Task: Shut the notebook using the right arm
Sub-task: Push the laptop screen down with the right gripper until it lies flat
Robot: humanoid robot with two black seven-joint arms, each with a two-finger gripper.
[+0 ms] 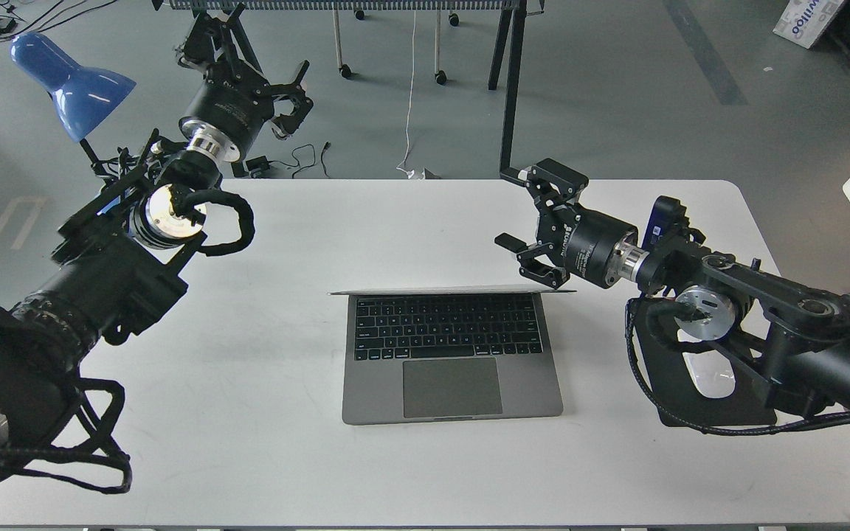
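1. Head view, the notebook (452, 358): it lies open in the middle of the white desk (263, 442), keyboard and trackpad facing me. Its lid stands so nearly upright that I see only its top edge as a thin line behind the keys. That is why the lid, not the base, is the part to push.

2. Head view, my right arm (764, 310): it reaches in from the right with my right tool (524, 254) held just above and beside the right end of the lid's top edge. The fingers are spread wide, holding nothing. I judge this placement suits a push: from here the tool could get behind the lid and tip it toward me. I cannot tell whether a fingertip already touches the edge.

3. Head view, my left arm (100, 280): it is lifted well clear of the notebook, its left tool (288, 99) raised over the floor beyond the desk's far left corner, fingers apart and empty. It seems parked so it stays out of the way.

4. Head view, the desk: plain white, mostly bare. A black mouse pad (713, 391) with a white mouse (709, 372) lies under my right arm, partly hidden by it.

5. Head view, the room: grey floor, a blue lamp (74, 81) at the left, loose cables, and a black-legged table (506, 88) on castors further back.
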